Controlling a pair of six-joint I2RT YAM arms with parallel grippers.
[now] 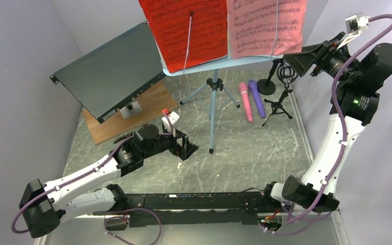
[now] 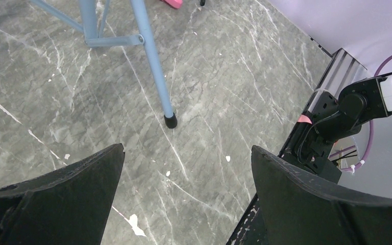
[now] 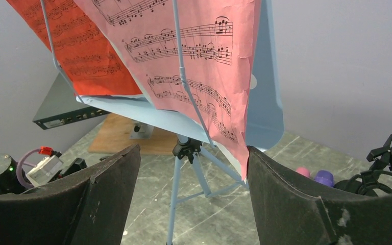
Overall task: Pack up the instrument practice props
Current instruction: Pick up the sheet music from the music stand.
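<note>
The tabletop (image 1: 255, 153) is a grey marble-look slab with pale veins, and there are a few little white flecks (image 2: 227, 158) on it. The light-blue music rack (image 1: 214, 87) stands on it on its tripod legs, about mid-table. Just right of that tripod, a pink microphone (image 1: 245, 101) and a purple microphone (image 1: 256, 97) lie flat side by side. Further right of the tripod are two black mic supports, a round-base one (image 1: 267, 88) at the back and a small three-legged one (image 1: 279, 107) nearer the front. Left of the tripod sits a wooden board (image 1: 132, 116), with a big dark flat box (image 1: 107, 71) propped up tilted on it.
</note>
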